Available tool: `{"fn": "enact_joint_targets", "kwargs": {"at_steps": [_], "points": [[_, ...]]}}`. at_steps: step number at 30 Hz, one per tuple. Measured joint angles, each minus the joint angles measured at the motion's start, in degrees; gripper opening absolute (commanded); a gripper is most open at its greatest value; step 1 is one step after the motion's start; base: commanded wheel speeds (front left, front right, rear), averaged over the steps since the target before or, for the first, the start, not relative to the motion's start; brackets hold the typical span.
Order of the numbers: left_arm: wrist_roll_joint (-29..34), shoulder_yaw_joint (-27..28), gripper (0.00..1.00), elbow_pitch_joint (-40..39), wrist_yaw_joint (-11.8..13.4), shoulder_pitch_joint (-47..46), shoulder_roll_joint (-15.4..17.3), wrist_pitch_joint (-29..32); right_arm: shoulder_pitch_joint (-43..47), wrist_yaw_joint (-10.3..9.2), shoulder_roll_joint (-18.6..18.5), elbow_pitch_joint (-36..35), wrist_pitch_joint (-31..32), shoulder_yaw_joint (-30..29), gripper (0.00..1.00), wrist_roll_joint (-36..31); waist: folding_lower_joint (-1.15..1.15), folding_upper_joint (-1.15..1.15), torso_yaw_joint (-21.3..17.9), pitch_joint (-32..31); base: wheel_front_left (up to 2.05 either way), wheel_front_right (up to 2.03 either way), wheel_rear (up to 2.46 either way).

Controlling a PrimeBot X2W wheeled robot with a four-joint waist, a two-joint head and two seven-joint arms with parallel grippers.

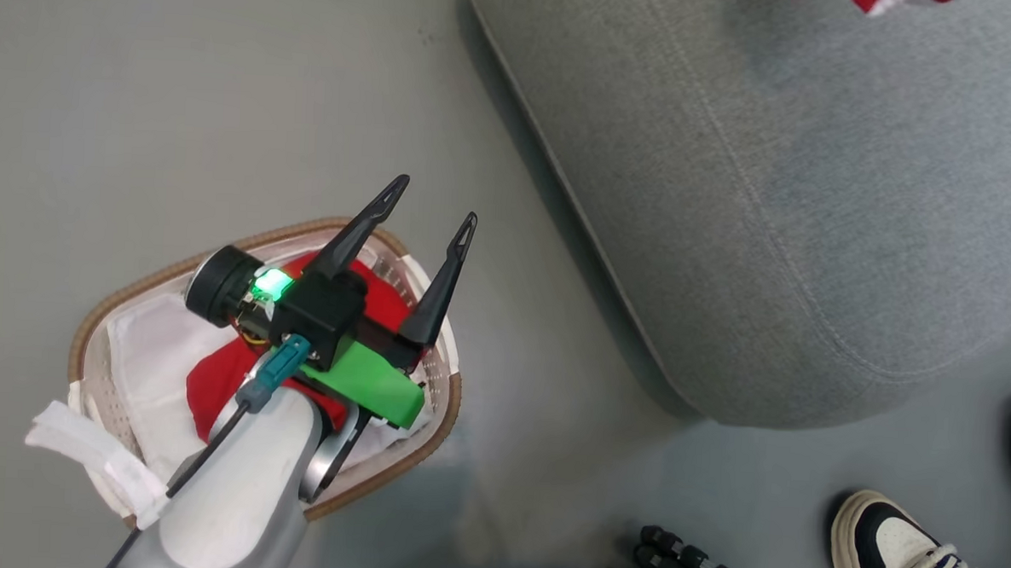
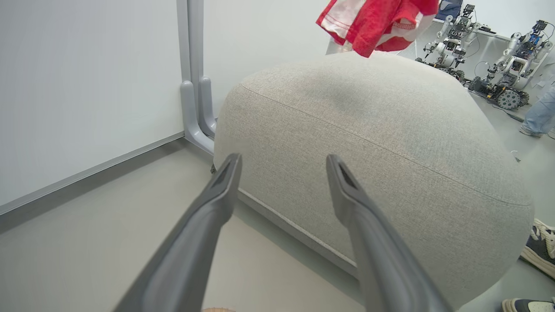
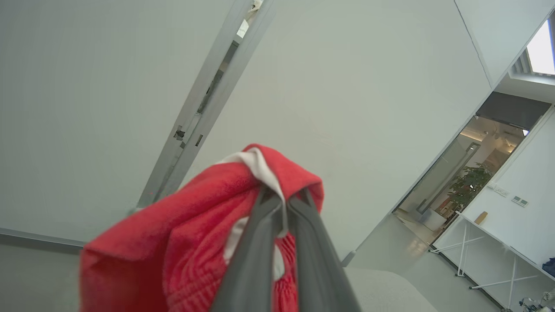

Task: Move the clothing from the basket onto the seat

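My right gripper (image 3: 286, 197) is shut on a red clothing (image 3: 195, 242) piece with white trim, held up in the air above the seat (image 3: 381, 290). The left wrist view shows that garment (image 2: 377, 21) hanging over the top of the light-grey seat (image 2: 390, 151); a scrap of it (image 1: 876, 0) shows at the head view's top edge. More red clothing (image 1: 220, 382) lies in the basket (image 1: 441, 401) on the floor, left of the seat (image 1: 774, 202). My left gripper (image 1: 438, 197) hovers open above the basket, its fingers (image 2: 217, 203) pointing toward the seat with nothing between them.
A person's shoes (image 1: 903, 549) stand on the floor at the lower right, near the seat's corner. A black ribbed part (image 1: 689, 565) lies at the bottom edge. A white wall and a metal post (image 2: 195, 86) stand behind the seat. Other robots (image 2: 498, 65) sit far right.
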Motion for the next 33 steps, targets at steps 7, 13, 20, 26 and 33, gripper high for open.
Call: {"fn": "enact_joint_targets", "kwargs": {"at_steps": [7, 13, 20, 26, 33], "points": [[-0.02, -0.42, 1.00, -0.09, 0.00, -2.76, 0.02, 0.00, -5.28, 0.00, -2.31, 11.18, -0.05, -10.37, 0.00, -4.35, 0.00, 0.00, 4.35, 4.75, 0.00, 0.00, 0.00], [0.05, 0.24, 1.00, -0.19, 0.00, -3.51, -0.01, 0.01, -6.23, 0.00, -1.25, 18.90, -0.04, -20.62, 0.99, -9.16, 0.00, 0.00, 8.25, 8.23, 0.00, 0.00, 0.00], [0.08, 2.27, 1.00, 0.02, 0.00, -3.54, -0.38, 0.01, -0.86, 0.00, 3.69, 18.24, -0.05, -25.21, 1.00, -10.69, 0.01, 0.00, 11.27, 10.61, 0.00, 0.00, 0.00], [0.13, 3.42, 1.00, 0.26, 0.00, -3.33, -0.87, 0.01, 8.76, 0.00, 6.99, 14.79, -0.05, -26.13, 1.00, -8.61, 0.00, -0.01, 12.00, 9.02, 0.00, 0.00, 0.00], [0.13, 6.72, 1.00, 0.70, 0.00, -0.81, -2.48, 0.00, 19.90, 0.00, 9.51, 8.22, -0.05, -27.08, 1.00, -4.98, 0.00, -0.01, 12.77, 5.11, 0.00, 0.00, 0.00]]}}
